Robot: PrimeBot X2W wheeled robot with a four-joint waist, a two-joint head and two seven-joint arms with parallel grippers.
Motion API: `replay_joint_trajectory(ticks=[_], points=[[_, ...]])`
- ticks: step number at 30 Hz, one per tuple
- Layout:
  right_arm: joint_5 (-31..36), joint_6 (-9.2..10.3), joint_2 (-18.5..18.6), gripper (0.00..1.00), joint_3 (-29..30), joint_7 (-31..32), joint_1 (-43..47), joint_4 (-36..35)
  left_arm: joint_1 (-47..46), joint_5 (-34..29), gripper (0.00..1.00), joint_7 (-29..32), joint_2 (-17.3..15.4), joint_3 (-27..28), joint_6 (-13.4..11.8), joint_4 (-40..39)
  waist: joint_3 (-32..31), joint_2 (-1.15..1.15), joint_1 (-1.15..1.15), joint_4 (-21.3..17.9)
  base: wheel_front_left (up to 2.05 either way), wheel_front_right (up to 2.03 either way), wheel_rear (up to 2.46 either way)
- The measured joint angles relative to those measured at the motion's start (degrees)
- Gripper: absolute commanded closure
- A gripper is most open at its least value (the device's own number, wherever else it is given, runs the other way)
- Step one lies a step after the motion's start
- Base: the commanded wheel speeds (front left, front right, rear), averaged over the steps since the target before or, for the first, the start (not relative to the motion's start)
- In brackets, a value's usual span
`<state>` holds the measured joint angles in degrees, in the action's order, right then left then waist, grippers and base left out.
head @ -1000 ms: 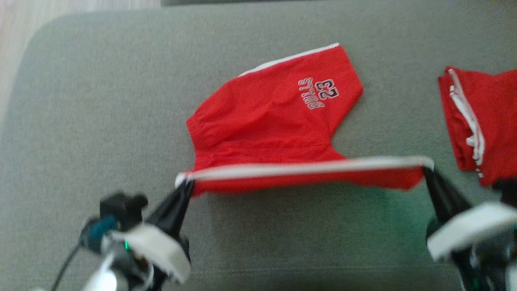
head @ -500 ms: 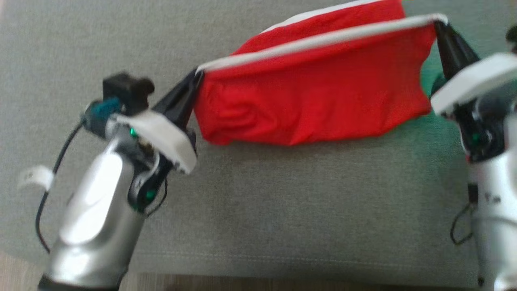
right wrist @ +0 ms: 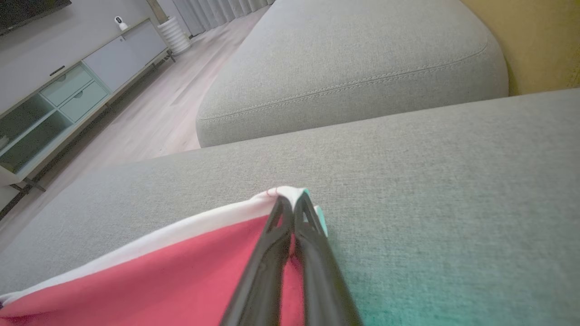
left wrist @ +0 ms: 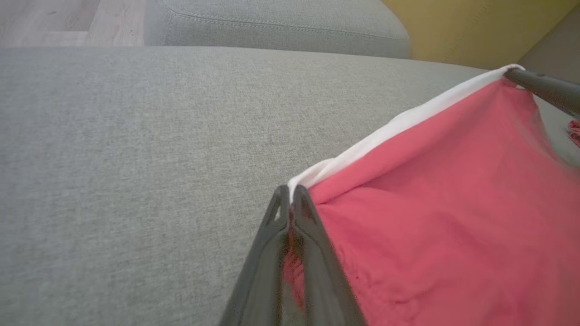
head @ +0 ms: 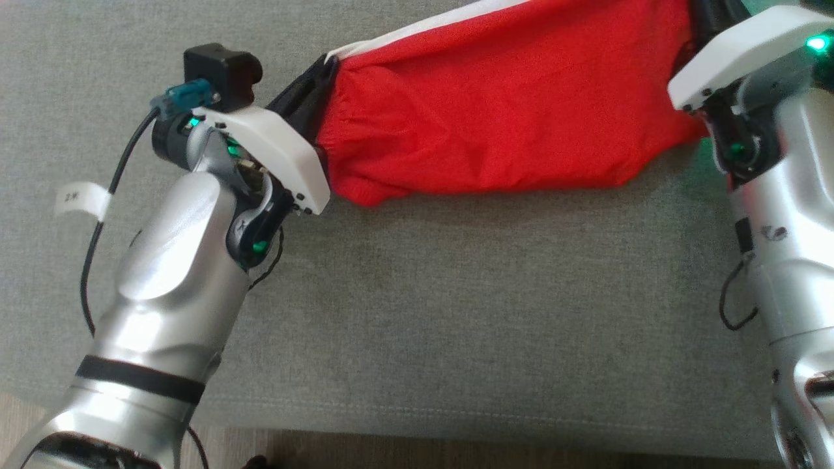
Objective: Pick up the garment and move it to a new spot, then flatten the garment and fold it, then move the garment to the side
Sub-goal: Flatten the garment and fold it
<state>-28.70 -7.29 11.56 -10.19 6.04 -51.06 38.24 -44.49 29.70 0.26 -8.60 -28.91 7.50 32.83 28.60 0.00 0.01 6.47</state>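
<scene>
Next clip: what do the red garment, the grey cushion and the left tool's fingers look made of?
Red garment: thin, smooth fabric, likely synthetic sportswear; it sags and wrinkles softly between the two grips.
Grey cushion: matte woven upholstery; coarse weave and a stitched seam show.
Fingers of the left tool: dark, matte, probably plastic or rubber, with cut-out ribs near the tips.

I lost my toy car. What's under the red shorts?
Just the grey couch cushion, seen below the hanging red shorts. The patch right behind the cloth is covered, so I can't tell what's there.
</scene>
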Motion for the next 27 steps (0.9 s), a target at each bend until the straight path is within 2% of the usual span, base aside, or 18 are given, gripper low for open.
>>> replay_joint_trajectory(ticks=[6,11,15,18,22,27], points=[[0.1,0.00,1.0,0.00,-3.5,-11.2,0.1,1.4,0.0,0.7,0.00,-6.1,0.0,-0.2,-0.3,3.3,-0.6,0.00,0.00,-0.2,0.00,0.00,0.00],[4.0,0.00,2.2,0.00,-2.7,-18.7,3.1,-1.3,3.5,0.6,0.00,-13.1,-0.1,1.9,-3.8,1.6,-1.9,0.00,-0.01,-0.7,0.00,0.00,0.00],[8.2,0.00,2.0,0.00,0.6,-19.9,9.6,-7.3,8.0,-2.1,0.00,-14.5,-0.6,4.7,-8.0,-4.1,-3.0,0.00,-0.01,-1.3,0.00,0.00,0.00],[11.2,0.00,1.5,0.00,3.6,-20.3,14.5,-13.3,11.0,-5.2,0.00,-14.6,-0.8,8.3,-10.2,-11.8,-3.7,0.00,-0.01,-1.9,0.00,0.00,0.00],[14.6,0.00,-0.9,0.00,7.2,-20.2,21.4,-20.9,15.6,-9.1,0.00,-14.6,-1.1,12.2,-11.6,-19.4,-5.1,0.00,-0.01,-2.7,0.00,0.00,0.00],[16.9,0.00,-4.3,0.00,10.9,-17.3,31.4,-29.2,22.6,-11.9,0.00,-15.0,-0.8,13.7,-11.6,-22.4,-7.1,0.00,-0.01,-3.6,0.00,0.00,0.00]])
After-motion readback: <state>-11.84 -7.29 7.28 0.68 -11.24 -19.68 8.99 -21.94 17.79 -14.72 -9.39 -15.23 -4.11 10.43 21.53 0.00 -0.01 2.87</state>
